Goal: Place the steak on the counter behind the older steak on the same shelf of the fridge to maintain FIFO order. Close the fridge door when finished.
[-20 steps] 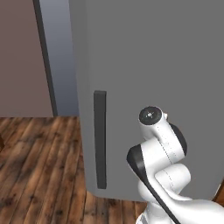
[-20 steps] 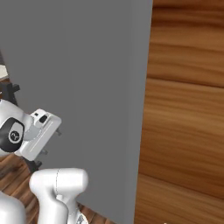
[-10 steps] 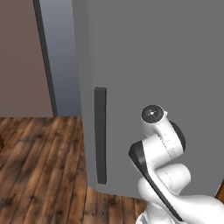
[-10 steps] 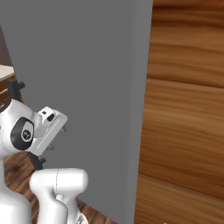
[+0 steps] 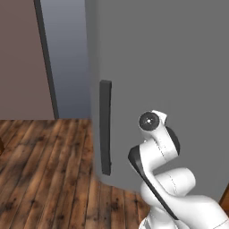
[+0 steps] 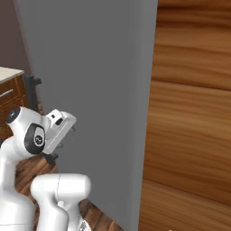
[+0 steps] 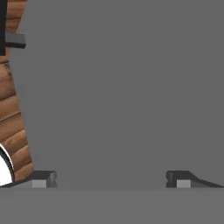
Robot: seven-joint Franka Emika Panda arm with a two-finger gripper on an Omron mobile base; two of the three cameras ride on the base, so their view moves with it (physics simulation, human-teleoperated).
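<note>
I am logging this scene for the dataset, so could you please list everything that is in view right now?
fridge door: one, grey slab, straight ahead of the arm, broad in all three views.
handle: one, dark vertical bar, on the door's left edge in the left base view.
wood panels: brown, right of the door in the right base view.
floor: brown wooden planks, lower left of the left base view.
counter: one, pale top over brown cabinets, far left of the right base view.
wall: dull brown, upper left of the left base view.
arm: one, white with dark joints, low in both base views.
claw: one, dark tips, open, facing the door.
</note>
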